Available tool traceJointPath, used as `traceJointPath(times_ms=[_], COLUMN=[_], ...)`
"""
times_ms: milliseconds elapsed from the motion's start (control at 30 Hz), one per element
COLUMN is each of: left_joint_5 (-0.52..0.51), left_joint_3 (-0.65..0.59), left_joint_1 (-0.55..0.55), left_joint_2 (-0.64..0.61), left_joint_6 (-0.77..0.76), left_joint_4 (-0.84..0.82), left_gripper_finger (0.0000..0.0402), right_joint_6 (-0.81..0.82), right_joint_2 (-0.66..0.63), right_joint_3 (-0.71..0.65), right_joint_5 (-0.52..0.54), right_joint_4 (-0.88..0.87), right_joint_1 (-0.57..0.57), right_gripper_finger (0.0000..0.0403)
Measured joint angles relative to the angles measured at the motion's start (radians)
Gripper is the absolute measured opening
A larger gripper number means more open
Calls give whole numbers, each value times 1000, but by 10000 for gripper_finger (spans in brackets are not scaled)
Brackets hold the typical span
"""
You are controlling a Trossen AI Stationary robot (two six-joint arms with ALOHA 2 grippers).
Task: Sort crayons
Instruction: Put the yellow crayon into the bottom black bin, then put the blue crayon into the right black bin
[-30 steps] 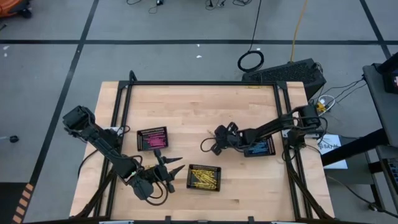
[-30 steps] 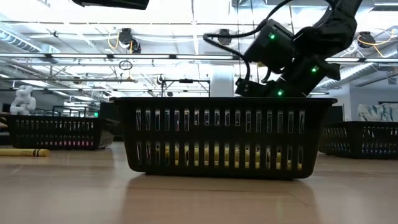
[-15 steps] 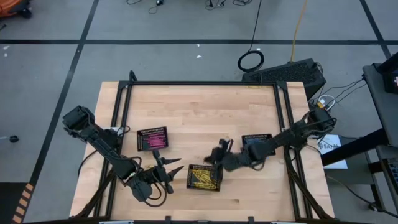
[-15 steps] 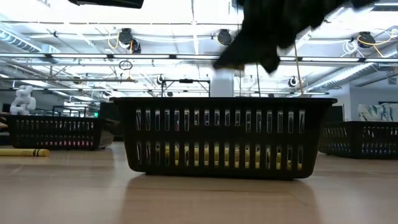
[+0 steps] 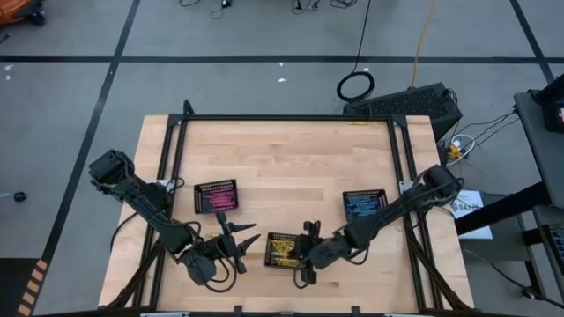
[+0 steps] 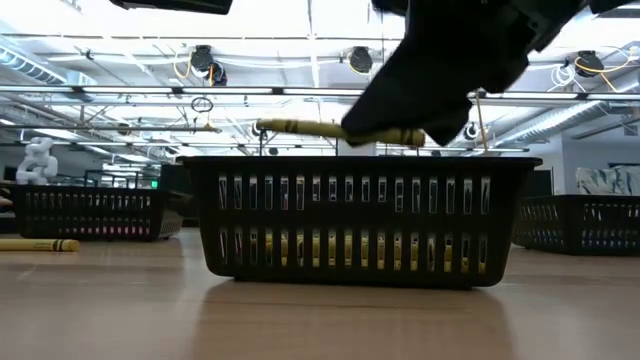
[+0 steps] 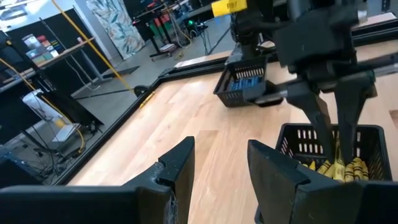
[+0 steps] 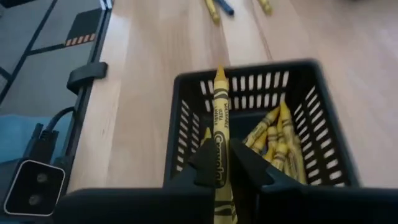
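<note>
Spanning most of the high view, the surface (image 5: 282, 167) is a pale wooden butcher-block top with visible plank seams, framed by dark metal rails. Taking the yellow-crayon tray (image 5: 287, 251) as landmark: it is a black rectangular plastic basket with slotted walls, standing near the front edge of the surface, and a heap of yellow crayons (image 8: 277, 140) lies inside it. A like tray with pink crayons (image 5: 216, 196) stands to its left and farther back; a third tray with blue crayons (image 5: 364, 205) stands to its right and farther back, well apart.

The right arm reaches in from the right side, and the right gripper (image 5: 307, 261) hangs over the right end of the landmark tray. Its two dark fingers are closed tight on a single yellow crayon (image 8: 219, 134), a thin paper-wrapped stick with dark lettering and a pointed tip. In the low view this crayon (image 6: 335, 130) lies nearly level just above the tray's rim, not touching the heap below.

The left gripper (image 5: 238, 239) waits just to the left of the landmark tray, its pointed fingers parted with nothing between them.

A few loose crayons (image 8: 217, 9) lie on the bare wood beyond the tray, and one yellow crayon (image 6: 38, 244) rests flat on the surface off to the side in the low view.
</note>
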Motion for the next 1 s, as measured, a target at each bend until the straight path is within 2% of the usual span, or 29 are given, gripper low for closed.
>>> traceJointPath(times_ms=[167,433,567,700,800,867,1000], left_joint_5=[0,0,0,20,56,57,55], left_joint_3=[0,0,0,0,0,0,4], left_joint_1=[0,1,1,3,9,10,4], left_joint_2=[0,0,0,0,0,0,-5], left_joint_6=[0,0,0,-77,-114,-131,-109], left_joint_4=[0,-2,-3,-11,-38,-60,-51], left_gripper_finger=[146,146,146,146,146,146,146], right_joint_6=[16,-61,-151,-337,-476,-533,-644], right_joint_2=[14,0,-46,-93,-93,-77,-40], right_joint_3=[0,0,0,0,0,0,0], right_joint_5=[-2,-1,9,74,153,188,154], right_joint_4=[-9,1,5,15,88,199,440], right_joint_1=[-3,-5,7,52,86,97,99], right_gripper_finger=[39,112,128,129,129,129,129])
